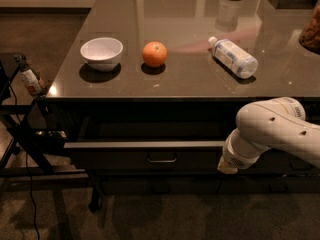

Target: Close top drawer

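Below, jaws at top drawer (115, 156) front, gape untellable, bowl (101, 53), orange (154, 54), bottle (233, 58) above

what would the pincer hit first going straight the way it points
Probably the floor, in front of the drawers; the pincer is low by the top drawer's right end, depth unclear.

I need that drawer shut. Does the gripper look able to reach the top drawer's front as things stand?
Probably yes. The gripper sits low at the right end of the front of the top drawer, with nothing between them. Whether it touches the front, I cannot tell.
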